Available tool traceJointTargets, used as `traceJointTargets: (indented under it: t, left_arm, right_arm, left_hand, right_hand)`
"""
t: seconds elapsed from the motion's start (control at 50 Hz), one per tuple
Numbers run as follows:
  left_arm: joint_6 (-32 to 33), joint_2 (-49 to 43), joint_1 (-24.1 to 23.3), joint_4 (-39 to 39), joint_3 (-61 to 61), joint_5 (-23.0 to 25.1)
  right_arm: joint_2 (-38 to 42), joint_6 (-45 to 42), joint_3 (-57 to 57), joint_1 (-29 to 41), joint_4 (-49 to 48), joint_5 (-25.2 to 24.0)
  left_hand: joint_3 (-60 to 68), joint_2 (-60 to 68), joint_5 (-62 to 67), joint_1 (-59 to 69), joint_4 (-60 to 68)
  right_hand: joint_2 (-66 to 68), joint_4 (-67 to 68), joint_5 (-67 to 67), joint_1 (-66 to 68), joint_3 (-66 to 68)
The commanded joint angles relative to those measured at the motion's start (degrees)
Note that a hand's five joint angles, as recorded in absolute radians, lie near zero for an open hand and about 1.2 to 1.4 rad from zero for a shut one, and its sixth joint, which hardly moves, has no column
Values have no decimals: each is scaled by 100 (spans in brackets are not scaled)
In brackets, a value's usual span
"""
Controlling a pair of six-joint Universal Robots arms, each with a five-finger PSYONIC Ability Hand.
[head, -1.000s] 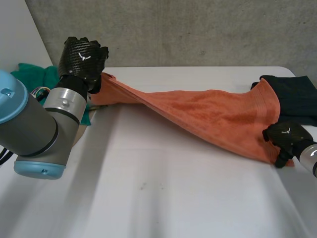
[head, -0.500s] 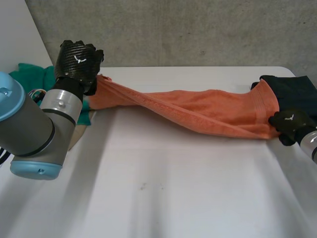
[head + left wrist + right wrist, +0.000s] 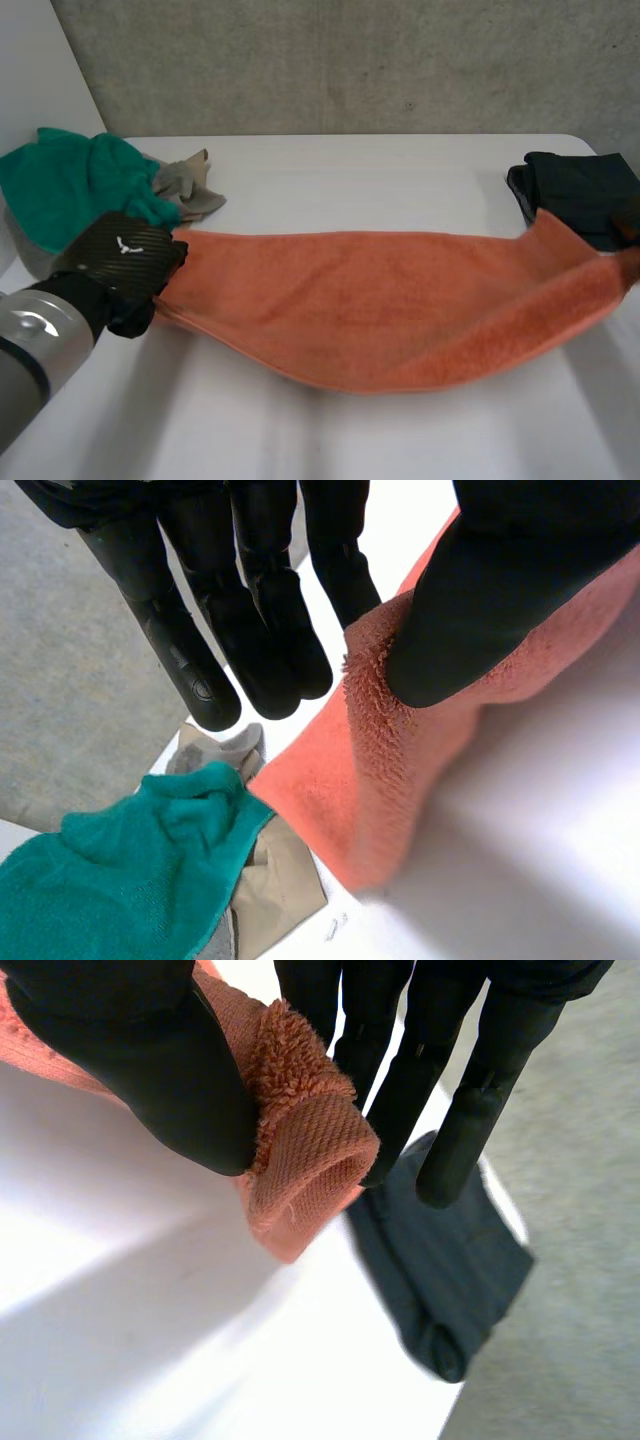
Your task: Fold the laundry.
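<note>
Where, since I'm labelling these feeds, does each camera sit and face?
Head view: behind, between the arms, looking down at the table; left arm and left hand show.
Left wrist view: on the left wrist, along the palm; left hand pinches the towel, green cloth beyond.
Right wrist view: on the right wrist; right hand pinches the towel, dark cloth beyond.
All three share the towel.

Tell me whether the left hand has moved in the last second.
Yes. The left hand, pinching the orange towel, has come from beyond the green cloth to its near side, toward the camera.
</note>
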Motion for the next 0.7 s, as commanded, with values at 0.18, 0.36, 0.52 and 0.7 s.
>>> traceJointTargets:
  t: [0.18, 0.36, 0.52, 0.7]
  left_arm:
    - [767, -3028, 411, 2619, 1893, 5]
    - [636, -3776, 428, 5146, 4628, -100]
    - [398, -3759, 393, 6541, 4349, -346]
    - [380, -3802, 393, 5732, 3162, -558]
  right_arm:
    - [2315, 1260, -1796, 1033, -1226, 1195]
    - [2308, 3160, -2617, 1280, -4681, 1416]
    - [2403, 3953, -2353, 1420, -6706, 1557]
    - [3115, 3909, -2371, 1509, -5696, 1478]
  left_hand:
    - [1164, 1139, 1361, 1533, 1121]
    - [1164, 1139, 1361, 1533, 1121]
    - [1164, 1139, 1361, 1533, 1121]
    - [1164, 1139, 1361, 1533, 1121]
  right_hand:
    - [1266, 1142, 1331, 1586, 1204]
    - [1266, 1142, 1331, 1586, 1204]
    - [1266, 1142, 1331, 1586, 1204]
    - [1266, 1142, 1331, 1586, 1204]
